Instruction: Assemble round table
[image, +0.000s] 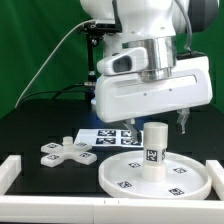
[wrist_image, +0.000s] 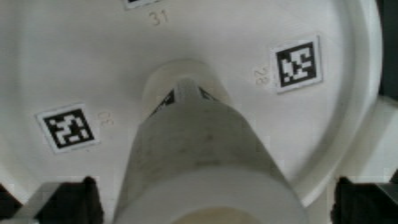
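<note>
Two fingertips (wrist_image: 71, 197) are seen, one on either side of the leg (wrist_image: 205, 150), with a gap left on each side. The gripper (wrist_image: 217, 200) is read as spread, with nothing clamped. No contact with the leg is shown.

Directly beneath the tool, the leg is stood upright on the disc (image: 112, 172), near its middle. The long axis is vertical, in line with the tool's approach. One flat end is pointed up at the wrist and the other is seated on the disc. Whether it is fixed there or only set down cannot be told.

Handling, as judged: rigid white plastic, light and smooth, so probably a bit slippery under the pads. As it is a short thick cylinder, the hold is best taken across the diameter, on the upper wall, with pads square to the axis so it isn't tipped. Breakage is not expected; slip under a turn is the likelier risk.

Around the leg, the disc is laid flat with its tags faced up. It is wide and thin, so it is better left lying than pinched at the edge.

Further out from the tool, toward the exterior view's left, the cross-shaped base (image: 64, 152) is laid flat, close beside the disc and untouched. The marker board (image: 110, 133) is laid on the dark table (image: 35, 130), just beside the disc. The white border rim (image: 12, 172) is outermost.
</note>
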